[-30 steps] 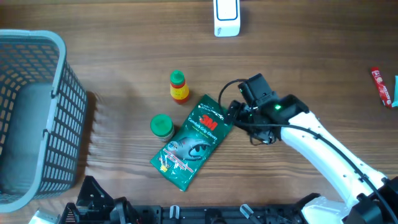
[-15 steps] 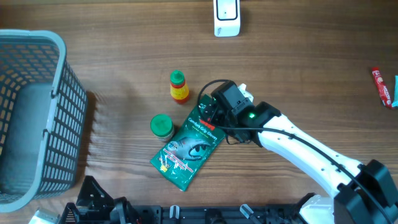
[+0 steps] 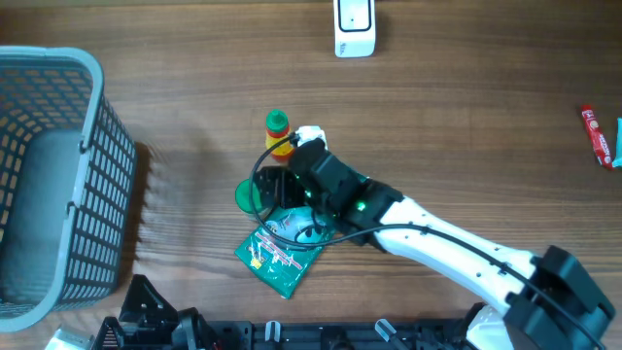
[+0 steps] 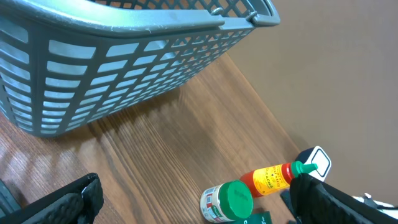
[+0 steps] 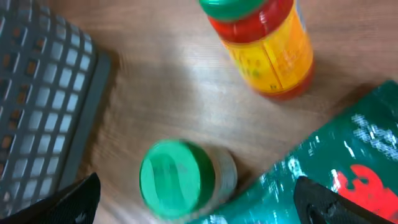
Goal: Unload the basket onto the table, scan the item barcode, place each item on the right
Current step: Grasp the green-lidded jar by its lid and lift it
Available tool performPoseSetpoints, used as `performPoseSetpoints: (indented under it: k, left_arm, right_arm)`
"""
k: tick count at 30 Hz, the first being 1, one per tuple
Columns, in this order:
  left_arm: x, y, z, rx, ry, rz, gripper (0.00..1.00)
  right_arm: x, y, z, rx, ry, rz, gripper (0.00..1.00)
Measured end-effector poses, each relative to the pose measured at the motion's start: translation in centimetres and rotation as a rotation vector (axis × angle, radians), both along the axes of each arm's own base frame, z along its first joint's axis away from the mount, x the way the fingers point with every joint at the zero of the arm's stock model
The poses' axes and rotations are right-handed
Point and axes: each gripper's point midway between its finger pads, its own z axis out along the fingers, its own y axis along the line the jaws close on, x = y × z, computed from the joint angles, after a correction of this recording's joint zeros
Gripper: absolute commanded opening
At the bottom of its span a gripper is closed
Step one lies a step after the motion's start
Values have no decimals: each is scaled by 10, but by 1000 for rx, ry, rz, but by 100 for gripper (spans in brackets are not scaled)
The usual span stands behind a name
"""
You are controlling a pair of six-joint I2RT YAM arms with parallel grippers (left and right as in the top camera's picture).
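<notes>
Three items lie mid-table: a green-lidded jar (image 3: 251,197), a red-and-yellow sauce bottle (image 3: 278,133) with a green cap, and a flat green packet (image 3: 281,256). My right gripper (image 3: 269,189) hovers open over the jar, partly covering it and the packet's upper half. In the right wrist view the jar (image 5: 178,178) stands between the spread fingertips, with the bottle (image 5: 268,45) beyond and the packet (image 5: 339,163) to the right. My left gripper (image 4: 194,204) is open and high near the front edge, empty, and faces the jar (image 4: 226,201) and bottle (image 4: 269,179). No barcode shows.
A grey mesh basket (image 3: 58,185) fills the left side of the table. A white scanner-like device (image 3: 354,25) stands at the back edge. A red packet (image 3: 600,135) lies at the far right. The right arm (image 3: 457,255) crosses the lower right.
My right arm has swept left, from the packet's right corner across it to above the green-lidded jar. Its jaws stayed open. The items have not moved.
</notes>
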Motion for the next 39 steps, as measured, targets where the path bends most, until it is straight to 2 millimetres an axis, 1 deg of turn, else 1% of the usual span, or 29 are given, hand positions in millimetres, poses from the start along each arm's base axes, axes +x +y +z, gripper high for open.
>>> performPoseSetpoints:
  k: [2,3,4,5,6,8,9,10,11,12,15,16,17,18,21,22,24,25,26,27,28,29,31,33,35,36,37,38,39]
  left_arm:
    - [0,0,0,0,0,0,100]
    - [0,0,0,0,0,0,100]
    - [0,0,0,0,0,0,100]
    - [0,0,0,0,0,0,100]
    - [0,0,0,0,0,0,100]
    - [0,0,0,0,0,0,100]
    - [0,0,0,0,0,0,100]
    - [0,0,0,0,0,0,100]
    - [0,0,0,0,0,0,100]
    - [0,0,0,0,0,0,100]
    - [0,0,0,0,0,0,100]
    - [0,0,0,0,0,0,100]
    - [0,0,0,0,0,0,100]
    - [0,0,0,0,0,0,100]
    - [0,0,0,0,1,0,100]
    - [0,0,0,0,0,0,100]
    - [0,0,0,0,0,0,100]
    - [0,0,0,0,-1,0,100]
    - [0,0,0,0,0,0,100]
    - [0,0,0,0,0,0,100]
    - [0,0,0,0,0,0,100]
    - [0,0,0,0,0,0,100]
    - [0,0,0,0,0,0,100]
    - [0,0,0,0,-1,0,100]
    - [0,0,0,0,-1,0,100]
    - [0,0,0,0,-1,0,100]
    - [0,0,0,0,0,0,100]
    - [0,0,0,0,0,0,100]
    - [0,0,0,0,0,-1,100]
  right_arm:
    - [1,15,-15,-33,6,6,100]
    - [-1,27,-31,-74,21,18,100]
    - [-3,32,-42,-112,29,20,100]
    - [-3,42,-49,-153,18,14,99]
    - [-1,51,-48,-161,-5,7,99]
    - [1,60,-52,-187,-18,-17,99]
    - [3,61,-62,-205,-14,-27,96]
    - [3,58,-78,-242,3,-31,90]
    - [0,54,-90,-271,21,-32,86]
    - [-3,51,-96,-294,36,-30,81]
    - [-11,46,-101,-332,51,-24,67]
    - [-10,45,-100,-345,49,-25,61]
    - [-10,45,-97,-354,54,-25,57]
    - [-12,42,-96,-384,55,-3,56]
    - [-19,31,-90,-485,58,75,55]
    - [-23,25,-82,-509,56,100,55]
    - [-32,6,-48,-541,48,140,56]
    - [-36,-9,-34,-563,60,141,55]
    - [-35,-31,-14,-579,67,126,55]
    - [-28,-45,1,-576,55,107,55]
    - [-8,-75,19,-596,38,46,55]
    - [0,-89,19,-619,42,15,55]
    - [20,-116,10,-638,67,-56,55]
    - [45,-153,-15,-641,93,-160,56]
    - [63,-182,-43,-622,94,-208,59]
    - [70,-189,-55,-601,84,-198,60]
    - [75,-190,-61,-587,56,-160,62]
    - [79,-192,-70,-553,38,-145,62]
    - [83,-192,-74,-532,12,-140,62]
